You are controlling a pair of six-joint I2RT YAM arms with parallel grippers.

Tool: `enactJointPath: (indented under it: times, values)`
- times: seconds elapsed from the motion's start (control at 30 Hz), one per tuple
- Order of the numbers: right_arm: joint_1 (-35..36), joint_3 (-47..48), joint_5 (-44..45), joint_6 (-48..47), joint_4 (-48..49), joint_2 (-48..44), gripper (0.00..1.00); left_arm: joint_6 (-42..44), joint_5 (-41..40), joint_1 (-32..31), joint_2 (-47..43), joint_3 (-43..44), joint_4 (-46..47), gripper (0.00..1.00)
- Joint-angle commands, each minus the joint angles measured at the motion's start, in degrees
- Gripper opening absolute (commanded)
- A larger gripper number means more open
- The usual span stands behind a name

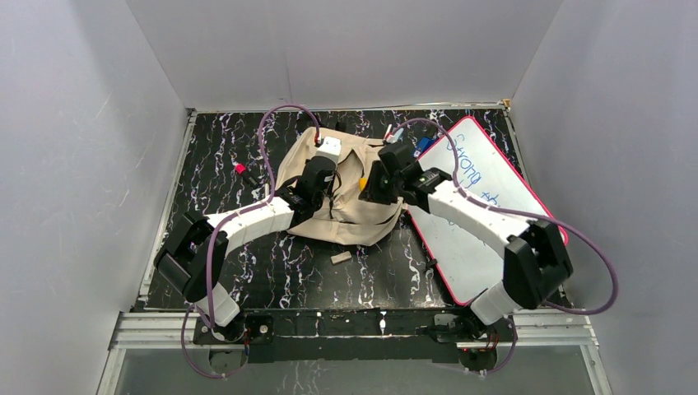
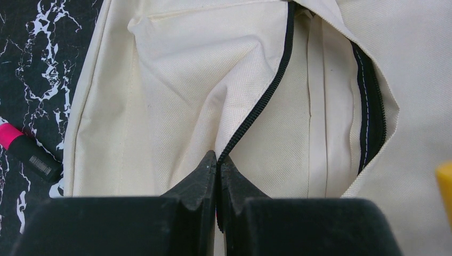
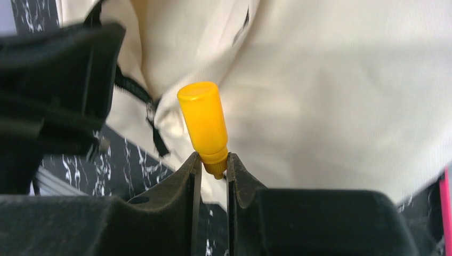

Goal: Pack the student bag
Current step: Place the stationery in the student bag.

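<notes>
Bag (image 1: 350, 220) lay mid-table, touching whiteboard (image 1: 494, 174) | left gripper (image 2: 217, 160) clenched on zipper (image 2: 261, 101) edge | right gripper (image 3: 211, 160) grasped yellow tube (image 3: 204, 117) by its narrow end, over fabric | advice: keep the opening lifted, aim tube into gap before releasing

The table (image 1: 272, 280) is viewed from above and behind the arm bases (image 1: 247, 327), facing down. Both wrist views are taken close past their own fingers (image 2: 200, 178), aimed at the bag (image 1: 350, 218), which is shared by all three.
</notes>
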Motion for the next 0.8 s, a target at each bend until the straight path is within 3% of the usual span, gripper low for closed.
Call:
enactJointPath:
  times: [0.0, 0.3, 0.5, 0.77]
  values:
    - [-2.5, 6.5, -1.3, -2.9, 8.2, 5.8, 0.16, -0.6, -3.0, 0.6, -3.4, 1.0, 1.4, 0.00]
    - [-3.4, 19.6, -8.9, -4.8, 8.6, 19.1, 0.17, -0.8, -2.5, 0.6, -3.5, 1.3, 1.2, 0.00]
    - [-3.5, 18.9, -8.4, -3.6, 8.4, 20.0, 0.45, -0.2, -3.0, 0.6, -3.9, 1.2, 1.4, 0.00]
    - [-3.8, 16.8, -6.7, -6.1, 5.1, 14.1, 0.50, 0.0, -3.2, 0.7, -3.8, 1.4, 1.2, 0.00]
